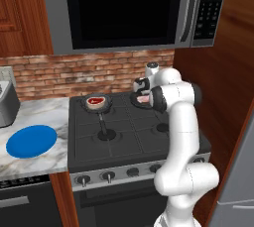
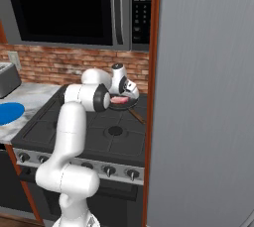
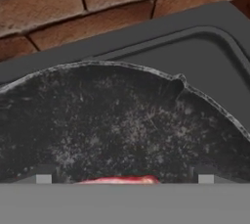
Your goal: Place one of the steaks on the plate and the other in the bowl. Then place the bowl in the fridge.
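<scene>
- the gripper [image 3: 124,178] hangs low over the back right burner of the stove [image 1: 124,137], just above the inside of a black frying pan [image 3: 112,125].
- its two fingertips [image 3: 44,178] stand wide apart at the bottom of the hand view, with nothing clamped between them.
- between the tips, at the bottom edge of that view, a thin sliver of the pale pink steak [image 3: 119,180] shows; whether the tips touch it cannot be told.
- from the right base view the same pink steak [image 2: 119,100] lies in that pan, just beside the hand and partly hidden by the arm.
- in the left base view this steak [image 1: 142,100] peeks out beside the wrist.
- the dark red steak [image 1: 95,101], with its whitish rim, lies in a second frying pan [image 1: 97,104] on the back left burner, its handle pointing toward the front of the stove.
- the blue plate [image 1: 31,141] lies flat on the marble counter [image 1: 44,117] left of the stove, well apart from both pans, and is bare.
- the grey fridge [image 2: 208,102] stands right beside the stove, doors closed.
- a brick wall [image 1: 74,75] runs behind the stove, under a dark microwave [image 1: 129,8].
</scene>
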Controlling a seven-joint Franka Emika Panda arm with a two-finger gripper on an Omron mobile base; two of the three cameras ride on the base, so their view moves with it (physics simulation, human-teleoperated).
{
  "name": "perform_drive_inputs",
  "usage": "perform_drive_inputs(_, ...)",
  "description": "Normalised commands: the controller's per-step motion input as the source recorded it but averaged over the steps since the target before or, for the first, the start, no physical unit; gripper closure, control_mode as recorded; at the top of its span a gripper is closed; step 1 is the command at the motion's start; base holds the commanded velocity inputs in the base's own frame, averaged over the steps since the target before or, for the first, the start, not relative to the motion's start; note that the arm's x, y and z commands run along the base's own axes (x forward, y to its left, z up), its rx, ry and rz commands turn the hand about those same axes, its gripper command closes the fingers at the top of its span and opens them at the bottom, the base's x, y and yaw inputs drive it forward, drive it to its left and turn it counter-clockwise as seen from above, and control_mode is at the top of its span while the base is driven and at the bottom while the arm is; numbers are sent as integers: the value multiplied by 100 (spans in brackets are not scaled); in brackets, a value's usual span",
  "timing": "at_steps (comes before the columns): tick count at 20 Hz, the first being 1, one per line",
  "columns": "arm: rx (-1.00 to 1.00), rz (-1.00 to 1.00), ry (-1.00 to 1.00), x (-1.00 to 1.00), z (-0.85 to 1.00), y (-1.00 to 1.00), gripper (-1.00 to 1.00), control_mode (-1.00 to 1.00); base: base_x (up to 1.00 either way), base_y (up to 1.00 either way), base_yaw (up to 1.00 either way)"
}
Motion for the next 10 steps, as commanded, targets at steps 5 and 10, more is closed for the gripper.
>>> perform_drive_inputs(5, 0, -9, -1, -19, 0, 0, -100, -100, 0, 0, 0)
perform_drive_inputs(10, 0, -11, -5, -11, 0, 6, -100, -100, 0, 0, 0)
